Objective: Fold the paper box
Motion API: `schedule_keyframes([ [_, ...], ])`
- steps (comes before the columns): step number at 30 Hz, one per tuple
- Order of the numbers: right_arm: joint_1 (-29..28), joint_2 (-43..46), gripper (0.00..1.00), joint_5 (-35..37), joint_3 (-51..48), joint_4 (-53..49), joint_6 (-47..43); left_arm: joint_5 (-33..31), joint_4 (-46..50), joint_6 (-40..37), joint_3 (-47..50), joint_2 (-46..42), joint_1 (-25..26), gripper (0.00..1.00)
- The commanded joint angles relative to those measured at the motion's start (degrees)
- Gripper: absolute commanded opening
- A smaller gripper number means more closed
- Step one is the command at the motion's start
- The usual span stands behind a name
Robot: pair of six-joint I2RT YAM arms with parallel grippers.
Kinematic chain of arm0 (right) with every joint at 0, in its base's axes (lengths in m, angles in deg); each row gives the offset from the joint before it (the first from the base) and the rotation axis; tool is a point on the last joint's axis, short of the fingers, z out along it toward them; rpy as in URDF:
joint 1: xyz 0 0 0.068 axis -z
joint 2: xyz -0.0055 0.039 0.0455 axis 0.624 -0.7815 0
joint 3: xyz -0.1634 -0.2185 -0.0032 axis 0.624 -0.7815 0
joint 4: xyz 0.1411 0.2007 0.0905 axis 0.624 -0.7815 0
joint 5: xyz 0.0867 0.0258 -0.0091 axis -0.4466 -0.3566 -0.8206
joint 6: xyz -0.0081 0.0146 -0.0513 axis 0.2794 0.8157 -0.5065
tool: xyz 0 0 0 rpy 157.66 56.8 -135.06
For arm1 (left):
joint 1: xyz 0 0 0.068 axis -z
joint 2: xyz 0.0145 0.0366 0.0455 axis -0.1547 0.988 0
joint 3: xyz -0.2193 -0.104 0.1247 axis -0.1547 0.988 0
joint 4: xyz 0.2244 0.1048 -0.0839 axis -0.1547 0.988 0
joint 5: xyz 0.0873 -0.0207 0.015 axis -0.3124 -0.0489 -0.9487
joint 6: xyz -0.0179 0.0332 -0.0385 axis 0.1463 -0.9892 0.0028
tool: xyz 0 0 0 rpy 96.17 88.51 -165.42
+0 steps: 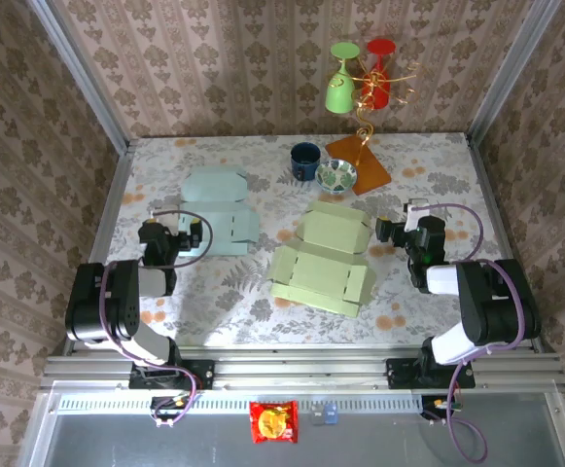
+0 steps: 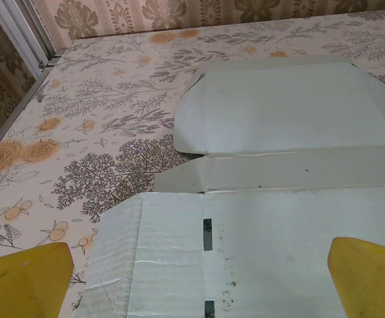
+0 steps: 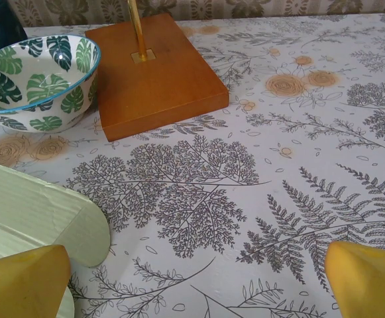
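A pale blue paper box point(image 1: 216, 208) lies unfolded and flat at the left of the table. In the left wrist view its creased, slotted panels point(image 2: 278, 225) spread out below my left gripper point(image 2: 199, 291). That gripper point(image 1: 196, 239) is open at the box's near left edge, with nothing held between its yellow fingertips point(image 2: 23, 278). A pale green paper box point(image 1: 326, 258), unfolded and flat, sits at the centre. My right gripper point(image 1: 387, 233) is open just right of it. One rounded green flap point(image 3: 40, 212) lies beside the right gripper's point(image 3: 195, 285) left fingertip point(image 3: 20, 281).
At the back stand a leaf-patterned bowl point(image 1: 335, 175) point(image 3: 40, 73), a dark blue cup point(image 1: 304, 161) and a wooden stand base point(image 1: 360, 161) point(image 3: 152, 66) whose gold wire holds green and red glasses point(image 1: 360, 78). A red snack packet point(image 1: 273, 421) lies below the table's front rail.
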Motion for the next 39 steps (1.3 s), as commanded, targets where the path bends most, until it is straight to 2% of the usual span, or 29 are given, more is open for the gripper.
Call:
schedule_keyframes([
  [1, -0.4, -0.8, 1.0, 1.9, 1.3, 1.8, 0.3, 0.5, -0.8, -0.9, -1.1, 0.7, 0.5, 1.0],
  [16, -0.4, -0.7, 1.0, 1.9, 1.1, 2.0, 0.3, -0.7, -0.1, -0.6, -1.4, 0.6, 0.4, 1.0],
  [20, -0.4, -0.2, 1.0, 0.6, 0.7, 2.3, -0.3, 0.1, -3.0, -1.4, 0.2, 0.4, 0.9, 1.0],
  [24, -0.4, 3.8, 1.0, 1.7, 0.1, 0.4, 0.0, -4.4, -7.0, -2.6, 3.4, -2.7, 3.1, 1.0],
  [27, -0.5, 7.0, 1.0, 2.5, -0.2, -2.1, 0.0, -6.7, -3.4, -3.5, 3.7, -7.7, 4.5, 1.0],
  [29, -0.9, 11.0, 1.0, 4.7, -0.3, -4.2, 0.4, -10.5, -0.3, -4.9, 3.3, -11.1, 6.6, 1.0],
  [34, -2.3, 23.0, 1.0, 13.1, 1.7, -13.5, 1.9, -21.5, 3.6, -5.7, 2.0, -19.0, 11.6, 1.0],
  [39, -4.4, 35.2, 1.0, 22.4, 9.0, -28.6, 3.4, -30.9, 9.8, -5.4, -4.0, -25.3, 17.0, 1.0],
])
